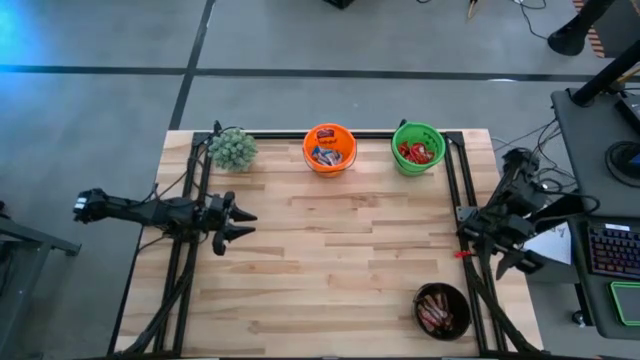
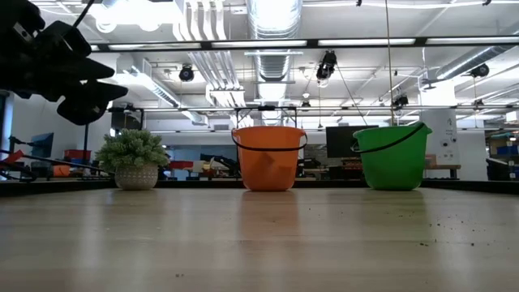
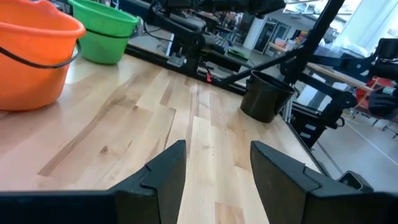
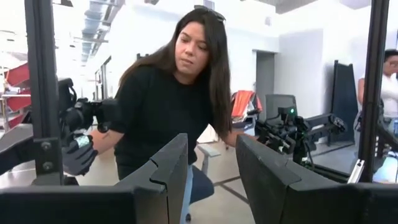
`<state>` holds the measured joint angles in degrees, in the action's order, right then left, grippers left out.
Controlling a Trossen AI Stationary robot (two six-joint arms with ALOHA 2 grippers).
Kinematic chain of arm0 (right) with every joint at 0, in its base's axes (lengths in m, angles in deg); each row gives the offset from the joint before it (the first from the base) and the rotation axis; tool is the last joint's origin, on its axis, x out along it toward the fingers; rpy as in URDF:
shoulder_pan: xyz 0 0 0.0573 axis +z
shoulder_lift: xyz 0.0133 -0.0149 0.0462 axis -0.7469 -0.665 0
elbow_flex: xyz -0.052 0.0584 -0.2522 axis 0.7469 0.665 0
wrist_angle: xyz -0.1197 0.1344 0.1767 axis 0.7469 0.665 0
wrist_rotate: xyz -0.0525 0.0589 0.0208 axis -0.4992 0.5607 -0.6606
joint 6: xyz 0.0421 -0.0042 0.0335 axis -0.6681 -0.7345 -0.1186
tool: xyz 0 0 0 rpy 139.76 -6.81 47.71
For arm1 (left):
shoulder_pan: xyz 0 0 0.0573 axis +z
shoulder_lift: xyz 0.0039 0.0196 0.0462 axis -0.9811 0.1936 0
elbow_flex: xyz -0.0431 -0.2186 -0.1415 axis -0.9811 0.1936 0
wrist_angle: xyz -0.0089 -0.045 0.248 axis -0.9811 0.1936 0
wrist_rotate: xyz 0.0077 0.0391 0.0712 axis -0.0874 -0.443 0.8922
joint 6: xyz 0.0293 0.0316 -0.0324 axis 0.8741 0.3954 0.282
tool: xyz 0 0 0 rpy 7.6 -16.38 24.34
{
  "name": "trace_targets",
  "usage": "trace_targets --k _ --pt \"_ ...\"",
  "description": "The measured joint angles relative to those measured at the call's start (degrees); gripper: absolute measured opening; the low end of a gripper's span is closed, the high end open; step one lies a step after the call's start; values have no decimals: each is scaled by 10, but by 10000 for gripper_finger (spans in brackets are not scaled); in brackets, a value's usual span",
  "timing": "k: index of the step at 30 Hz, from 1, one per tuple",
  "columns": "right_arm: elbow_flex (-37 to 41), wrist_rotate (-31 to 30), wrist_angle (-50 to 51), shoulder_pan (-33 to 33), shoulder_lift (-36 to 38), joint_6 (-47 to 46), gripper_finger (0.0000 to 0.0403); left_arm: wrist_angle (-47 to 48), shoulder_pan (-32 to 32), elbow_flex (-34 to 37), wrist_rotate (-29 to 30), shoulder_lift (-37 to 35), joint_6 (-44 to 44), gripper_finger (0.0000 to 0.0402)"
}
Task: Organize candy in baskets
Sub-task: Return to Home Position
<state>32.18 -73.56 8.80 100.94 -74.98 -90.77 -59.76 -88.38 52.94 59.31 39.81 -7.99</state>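
Candy lies inside all three baskets. The orange pail [image 1: 329,148] holds light blue-and-white pieces [image 1: 326,155], the green pail [image 1: 418,147] holds red ones [image 1: 416,153], and both stand at the table's far edge. The black bowl [image 1: 442,309], at the near right, holds dark and reddish bars [image 1: 438,312]. My left gripper [image 1: 243,226] hovers open over the table's left side, pointing toward the right, with nothing between its fingers [image 3: 217,152]. My right gripper [image 1: 517,262] is open at the table's right edge. It points away from the table and is empty [image 4: 211,158].
A fuzzy green plant [image 1: 233,148] in a small pot stands at the far left. Black frame rails [image 1: 458,170] run along the table's left and right sides. A person [image 4: 171,106] is beyond the table's near edge, and a desk with a keyboard [image 1: 612,248] is at the right.
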Motion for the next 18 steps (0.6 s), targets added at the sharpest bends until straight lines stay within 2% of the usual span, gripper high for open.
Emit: trace_targets --k 3,18 --pt "22 1 -10 0 21 11 128 0 0 0 -7 10 0 162" --pt "95 0 -30 0 22 23 128 -1 0 0 -12 32 27 162"
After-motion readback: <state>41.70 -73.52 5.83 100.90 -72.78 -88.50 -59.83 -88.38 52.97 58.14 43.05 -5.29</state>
